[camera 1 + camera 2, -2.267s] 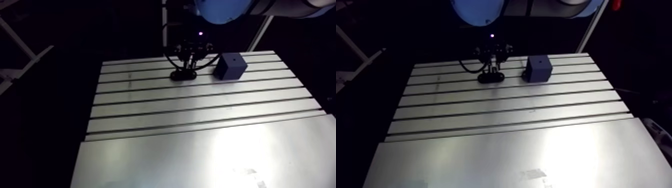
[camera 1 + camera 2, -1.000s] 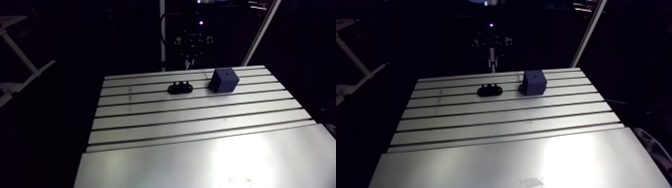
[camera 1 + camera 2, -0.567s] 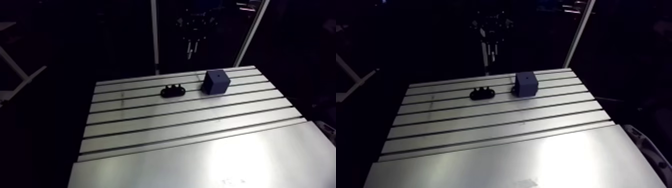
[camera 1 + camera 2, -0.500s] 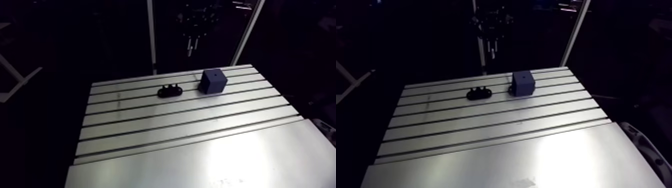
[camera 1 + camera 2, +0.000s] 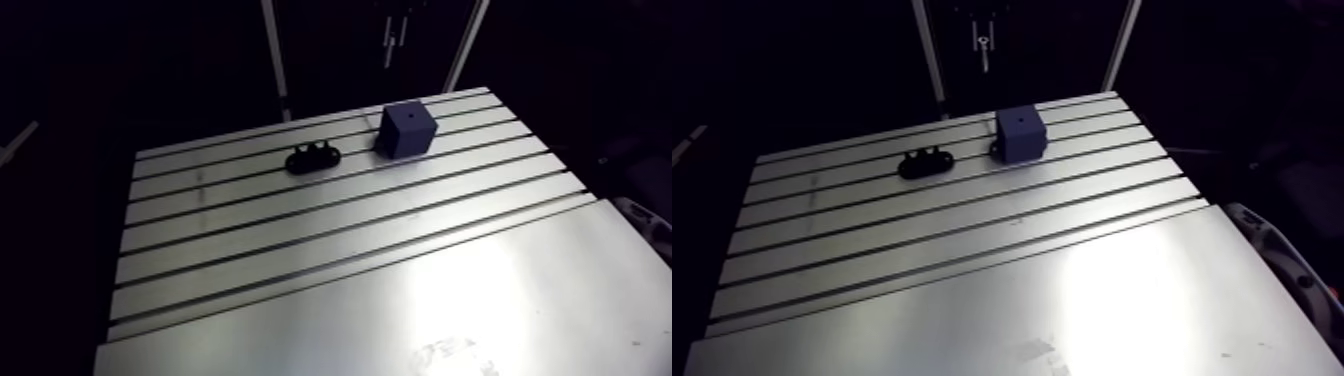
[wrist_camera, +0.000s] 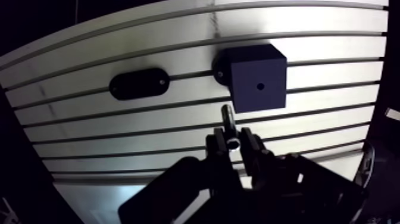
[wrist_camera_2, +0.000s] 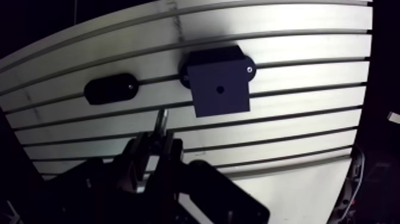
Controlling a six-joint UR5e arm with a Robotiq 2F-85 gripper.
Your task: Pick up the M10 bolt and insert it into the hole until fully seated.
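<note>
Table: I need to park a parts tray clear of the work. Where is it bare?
The smooth near half of the table is bare, as are the slotted rows up to the blue block. The far rows are crowded: block and black holder side by side, the gripper holding the bolt overhead.

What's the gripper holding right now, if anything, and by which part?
The gripper is shut on the M10 bolt, its fingers pinching the upper end by the head; the shank sticks out below them.
</note>
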